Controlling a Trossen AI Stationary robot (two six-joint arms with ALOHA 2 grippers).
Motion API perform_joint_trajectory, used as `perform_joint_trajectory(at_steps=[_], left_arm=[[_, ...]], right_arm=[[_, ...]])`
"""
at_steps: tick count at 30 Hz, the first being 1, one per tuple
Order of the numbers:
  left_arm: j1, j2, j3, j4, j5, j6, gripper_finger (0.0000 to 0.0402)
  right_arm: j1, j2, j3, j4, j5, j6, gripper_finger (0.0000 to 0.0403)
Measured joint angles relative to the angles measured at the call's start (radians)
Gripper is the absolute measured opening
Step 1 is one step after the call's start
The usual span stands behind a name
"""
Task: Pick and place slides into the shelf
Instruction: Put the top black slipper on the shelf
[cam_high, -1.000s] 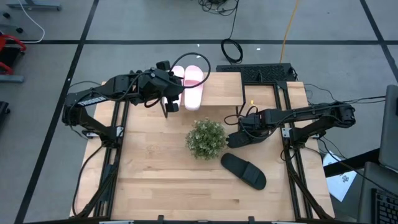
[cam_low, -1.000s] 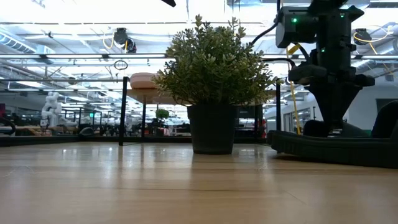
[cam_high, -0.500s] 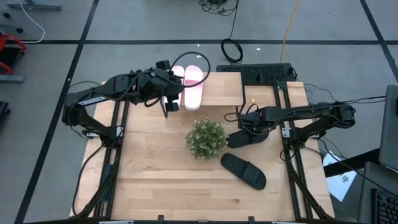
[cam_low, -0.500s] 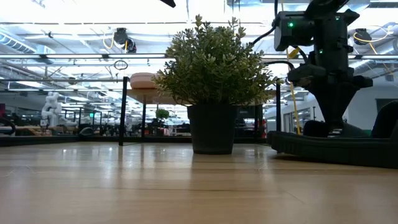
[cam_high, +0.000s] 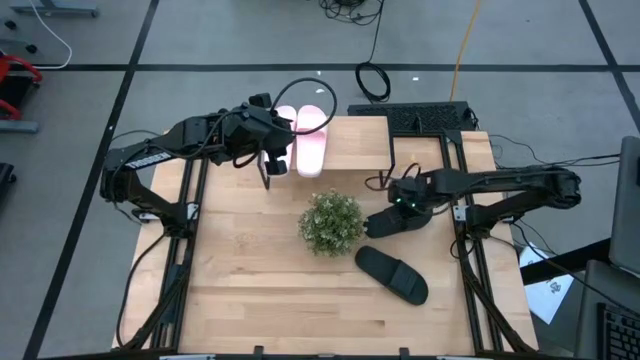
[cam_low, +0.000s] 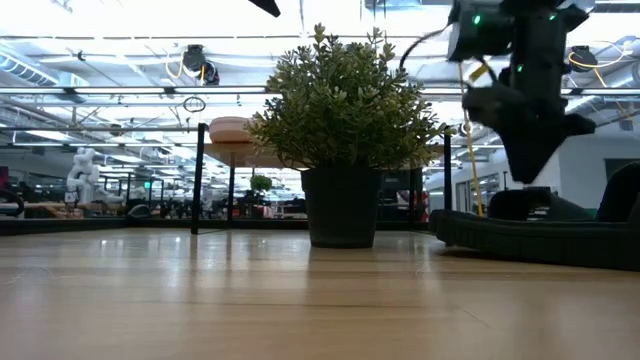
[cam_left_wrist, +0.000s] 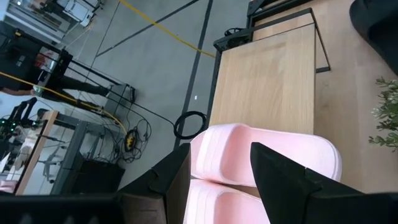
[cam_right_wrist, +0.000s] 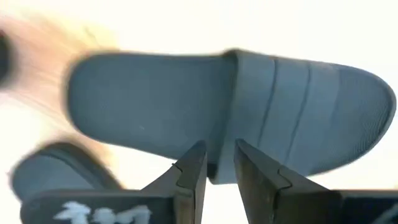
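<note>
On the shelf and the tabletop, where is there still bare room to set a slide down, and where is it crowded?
The shelf is bare from the pink slides to its right end. The table is bare in front of the plant and along its left side. It is crowded right of the plant: the right gripper hovers over one black slide, and another black slide lies nearby. The left gripper hovers by the pink slides.

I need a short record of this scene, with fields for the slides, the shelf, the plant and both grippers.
pink slides: pair side by side on the shelf, at its left end
black slides: one flat on the table; one under the right gripper
plant: mid-table
left gripper: open, beside the pink pair
right gripper: fingers above the black slide's strap edge
</note>
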Motion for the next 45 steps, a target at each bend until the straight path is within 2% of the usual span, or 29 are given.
perform_joint_trajectory(at_steps=[4,9,13,24,28,32,39,45], left_arm=[[0.0,0.0,0.0,0.0,0.0,0.0,0.0175],[0.0,0.0,0.0,0.001,0.0,0.0,0.0175],[0.0,0.0,0.0,0.002,0.0,-0.002,0.0175],[0.0,0.0,0.0,0.004,0.0,-0.027,0.0175],[0.0,0.0,0.0,0.004,0.0,-0.035,0.0175],[0.0,0.0,0.0,0.005,0.0,-0.052,0.0175],[0.0,0.0,0.0,0.005,0.0,-0.054,0.0175],[0.0,0.0,0.0,0.005,0.0,-0.061,0.0175]], right_arm=[[0.0,-0.117,0.0,-0.069,0.048,0.047,0.007],[0.0,-0.252,0.0,-0.204,0.052,0.126,0.007],[0.0,-0.32,0.0,-0.224,0.052,0.126,0.007],[0.0,-0.346,0.0,-0.198,0.054,-0.057,0.007],[0.0,-0.347,-0.021,-0.195,0.079,-0.058,0.007],[0.0,-0.347,-0.076,-0.18,0.054,-0.063,0.0075],[-0.001,-0.347,-0.183,-0.08,-0.058,-0.061,0.013],[-0.001,-0.354,-0.204,-0.083,-0.02,-0.107,0.0185]])
